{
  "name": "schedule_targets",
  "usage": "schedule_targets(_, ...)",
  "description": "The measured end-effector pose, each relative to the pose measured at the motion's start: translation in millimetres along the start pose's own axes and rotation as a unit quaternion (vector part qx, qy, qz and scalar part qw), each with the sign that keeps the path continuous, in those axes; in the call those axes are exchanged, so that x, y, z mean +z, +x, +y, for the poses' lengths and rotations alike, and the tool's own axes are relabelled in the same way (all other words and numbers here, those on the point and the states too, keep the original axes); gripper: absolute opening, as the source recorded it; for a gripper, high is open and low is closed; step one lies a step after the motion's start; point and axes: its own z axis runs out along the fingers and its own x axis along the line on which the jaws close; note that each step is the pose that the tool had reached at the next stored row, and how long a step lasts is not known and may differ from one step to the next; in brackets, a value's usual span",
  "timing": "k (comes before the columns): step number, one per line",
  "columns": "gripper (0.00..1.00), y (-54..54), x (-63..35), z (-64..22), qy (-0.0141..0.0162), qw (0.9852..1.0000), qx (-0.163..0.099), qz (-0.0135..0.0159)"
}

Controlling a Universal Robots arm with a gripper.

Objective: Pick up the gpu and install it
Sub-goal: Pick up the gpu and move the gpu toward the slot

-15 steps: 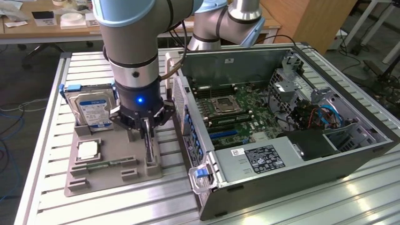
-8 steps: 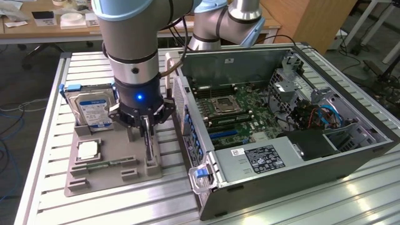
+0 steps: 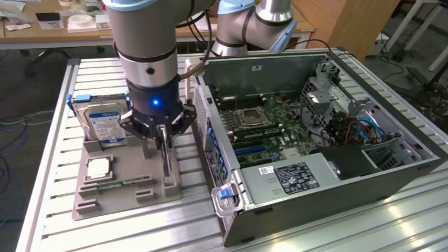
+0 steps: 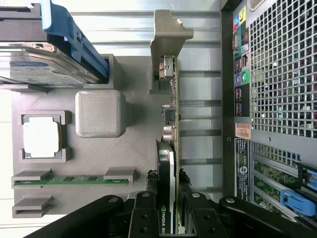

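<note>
Item under inspection: the gpu (image 3: 166, 160) (image 4: 171, 148), a flat green circuit card with a black cooler block on one face and a silver metal end bracket. It hangs in the gripper, upright, just above the slotted posts of a grey plastic holder tray (image 3: 119, 202) (image 4: 133, 148), along the tray edge nearest the computer case. The card is raised from the holder and not seated in it.

End effector: the black gripper (image 3: 163, 137) (image 4: 167, 177) hangs straight down over the card. In the wrist view its fingers (image 4: 151, 177) stand one on each face at the cooler end, pressed against the card, so the gripper is closed on the gpu.

Other items on the tray: a silver hard drive with a blue-white label (image 3: 105, 126) (image 4: 39, 69) propped in a blue carrier at the tray's far corner; a square silver processor chip (image 3: 98, 167) (image 4: 42, 136) in its own recess; a thin narrow green memory stick (image 3: 119, 185) (image 4: 69, 179) lying between two clips near the tray's front edge.

The tray lies on a slatted aluminium bench (image 3: 105, 231), just beside the open black computer case (image 3: 329, 194) (image 4: 282, 74), which lies on its side towards the exterior view's right with its green motherboard (image 3: 273, 126) exposed
</note>
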Motion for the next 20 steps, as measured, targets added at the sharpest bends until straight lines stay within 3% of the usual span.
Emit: schedule_targets(20, 0.27, -0.9, -36.4, 1.6, 0.0, 1.0, 0.0, 0.0)
